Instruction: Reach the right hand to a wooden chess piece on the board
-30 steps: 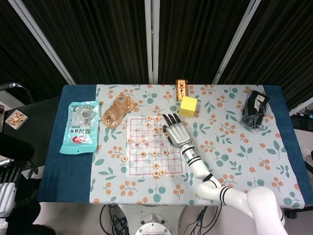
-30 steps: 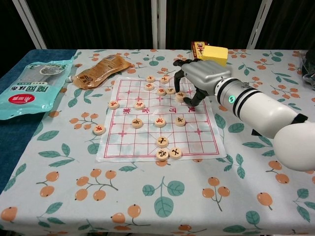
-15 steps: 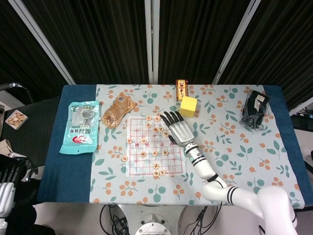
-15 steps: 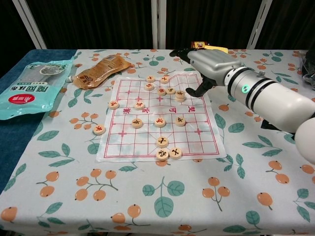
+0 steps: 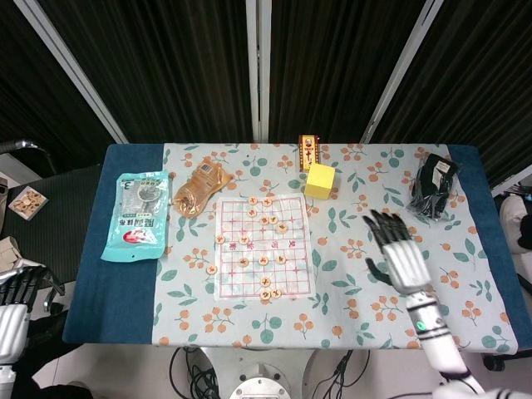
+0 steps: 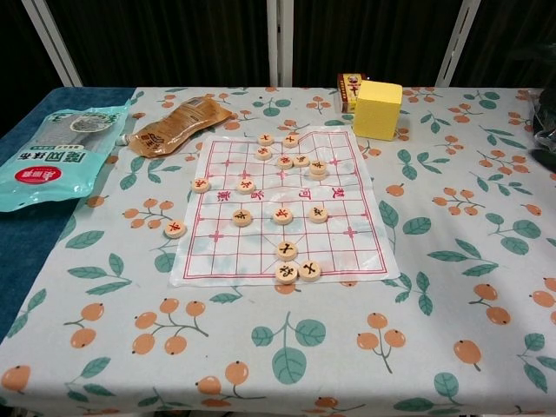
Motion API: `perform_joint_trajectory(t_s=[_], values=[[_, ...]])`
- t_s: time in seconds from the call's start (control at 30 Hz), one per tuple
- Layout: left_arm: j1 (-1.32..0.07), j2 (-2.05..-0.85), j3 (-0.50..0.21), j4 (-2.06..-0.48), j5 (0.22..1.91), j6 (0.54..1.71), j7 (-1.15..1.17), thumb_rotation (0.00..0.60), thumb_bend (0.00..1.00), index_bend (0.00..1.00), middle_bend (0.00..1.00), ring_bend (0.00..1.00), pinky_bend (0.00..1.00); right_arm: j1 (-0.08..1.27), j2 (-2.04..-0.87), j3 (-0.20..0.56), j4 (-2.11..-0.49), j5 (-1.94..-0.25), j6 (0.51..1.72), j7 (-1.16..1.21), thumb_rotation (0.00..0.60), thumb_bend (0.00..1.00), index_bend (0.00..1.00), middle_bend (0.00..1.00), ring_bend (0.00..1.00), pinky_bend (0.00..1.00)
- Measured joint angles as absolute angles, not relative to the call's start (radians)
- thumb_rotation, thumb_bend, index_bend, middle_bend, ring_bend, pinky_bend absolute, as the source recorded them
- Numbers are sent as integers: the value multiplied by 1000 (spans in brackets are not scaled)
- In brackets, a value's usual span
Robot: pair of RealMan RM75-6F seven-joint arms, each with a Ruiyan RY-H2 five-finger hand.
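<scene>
The paper chess board (image 5: 263, 247) (image 6: 282, 204) lies in the middle of the flowered cloth, with several round wooden chess pieces (image 5: 283, 227) (image 6: 285, 215) scattered on it. My right hand (image 5: 397, 249) hovers well to the right of the board, over bare cloth, fingers spread and holding nothing. It touches no piece and barely shows in the chest view. My left hand (image 5: 17, 303) hangs off the table's left front corner, fingers straight and empty.
A yellow box (image 5: 320, 180) (image 6: 379, 109) and a red card box (image 5: 308, 152) stand behind the board. A brown packet (image 5: 200, 189) and a green snack bag (image 5: 136, 214) lie left. A black bundle (image 5: 433, 186) sits far right. One loose piece (image 6: 175, 229) lies left of the board.
My right hand has pulled away from the pieces at the board's far right corner, moving right and toward the table's front, almost out of the chest view. The pieces have not moved.
</scene>
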State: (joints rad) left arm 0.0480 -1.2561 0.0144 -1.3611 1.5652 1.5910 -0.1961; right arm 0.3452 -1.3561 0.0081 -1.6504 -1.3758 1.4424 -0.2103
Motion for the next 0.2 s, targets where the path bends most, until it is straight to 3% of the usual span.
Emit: perform_joint_trajectory(t_s=[0.1,0.2], values=[[42,-1252,4,-1366,1565,1595,-186,600,205,72,43,0,44,211,-1317,-28,-1594,-1371,1559,-179,600,254,0,0,0,0],[37,-1252,-6,-1369,1563,1602,-185,600,206,71,43,0,43,134,-1282,-43,-1534,-1340,1590,-111,600,254,0,0,0,0]])
